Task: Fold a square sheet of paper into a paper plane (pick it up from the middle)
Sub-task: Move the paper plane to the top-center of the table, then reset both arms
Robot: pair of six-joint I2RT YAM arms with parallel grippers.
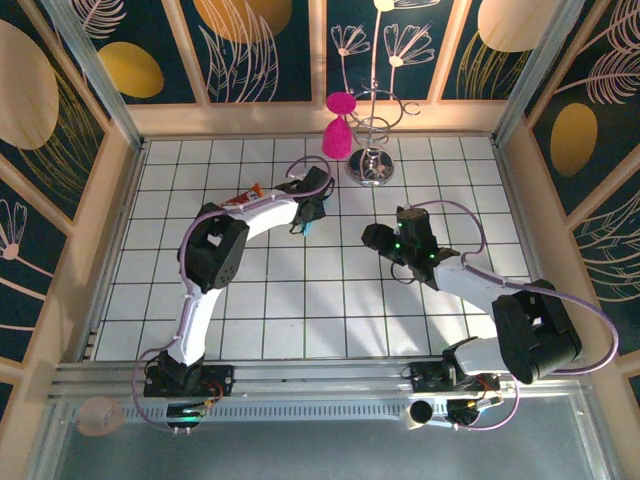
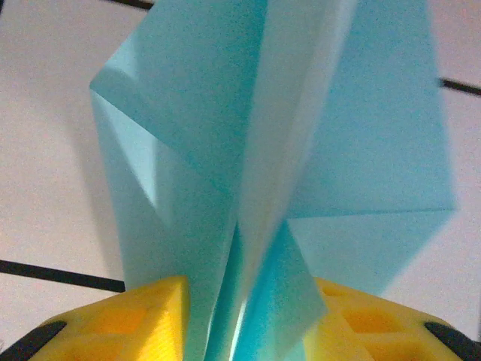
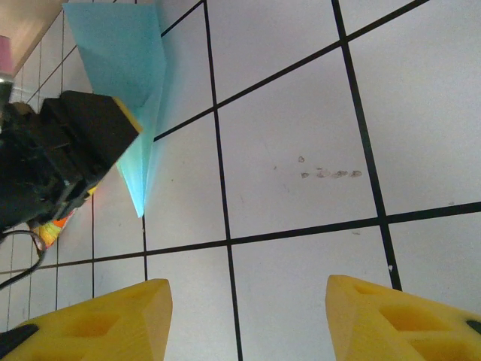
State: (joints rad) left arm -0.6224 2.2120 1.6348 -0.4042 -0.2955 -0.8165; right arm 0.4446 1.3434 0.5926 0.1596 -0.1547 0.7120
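between the part-open left jaws, paper plane (image 2: 263,150), right jaws parted, empty

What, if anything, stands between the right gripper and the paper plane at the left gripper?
Nothing visible does. Bare white tiles lie between the open right gripper and the paper plane. The left gripper, part open around the plane, covers part of its middle, leaving the pointed tip and wide end free.
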